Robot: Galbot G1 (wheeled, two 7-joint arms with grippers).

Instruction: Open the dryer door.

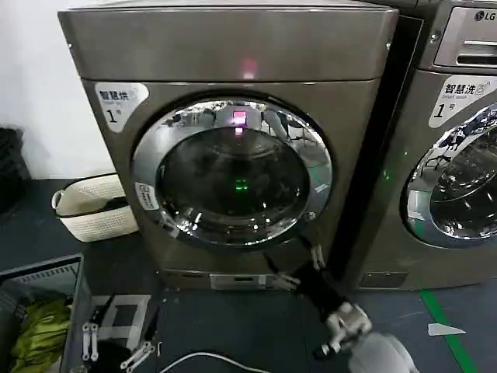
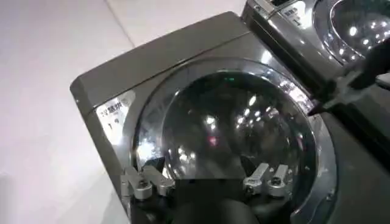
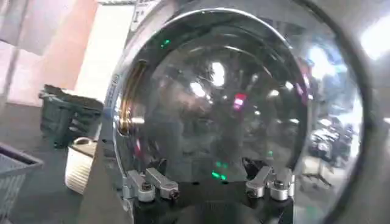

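"1" sticker on dryer

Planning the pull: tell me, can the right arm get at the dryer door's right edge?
Probably yes: the right claw is open just below the dryer door, by its lower right rim, with nothing between them.

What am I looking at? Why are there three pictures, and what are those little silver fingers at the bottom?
It's a robot with two arms, and it has three cameras. One picture comes from its head and looks down at a big dryer. The other two come from cameras on its wrists, so you see each arm's own pincers, called grippers.

The silver fingers are the left gripper and the right gripper. Both are open and hold nothing. The right one is close to the lower right edge of the round, shiny dryer door, which is shut. The left one is farther back. On the floor are a white basket and a grey crate.
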